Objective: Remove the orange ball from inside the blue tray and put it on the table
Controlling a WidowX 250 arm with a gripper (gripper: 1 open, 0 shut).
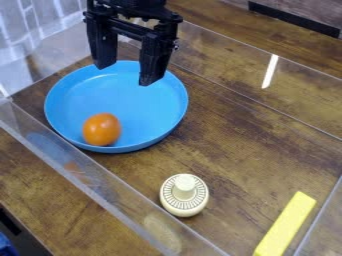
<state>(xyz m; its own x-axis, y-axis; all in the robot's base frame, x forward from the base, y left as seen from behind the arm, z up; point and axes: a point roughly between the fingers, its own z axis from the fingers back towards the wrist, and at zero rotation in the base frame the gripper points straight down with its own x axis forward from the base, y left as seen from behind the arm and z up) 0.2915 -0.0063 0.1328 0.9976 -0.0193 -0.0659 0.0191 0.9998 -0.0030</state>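
Orange ball [102,128]: a small glossy orange sphere is seen lying inside the blue tray, on its floor, toward the tray's 7 o'clock side and close to the raised rim there. Nothing is seen touching it from above.

Blue tray [163,110]: a large round shallow dish of bright blue is set on the table in the upper left part of the view. It is several times wider than the ball. Its near rim is placed just beside the clear wall at the table's left edge.

Gripper [127,68]: a black two-fingered pincer is held pointing down over the tray's 12 o'clock edge. Its fingers are spread wide apart and nothing is held between them. The right finger is seen against the tray's blue floor; whether its tip touches the floor cannot be told. The ball lies at about 7 o'clock from it, apart from both fingers.

Table [241,130]: a dark brown wood-grain planked top is bounded by clear acrylic walls.

Cream ribbed knob [185,194]: placed on the table at 5 o'clock from the tray, apart from it.

Yellow block [286,226]: a flat elongated piece is laid at the view's 5 o'clock corner, right of the knob.
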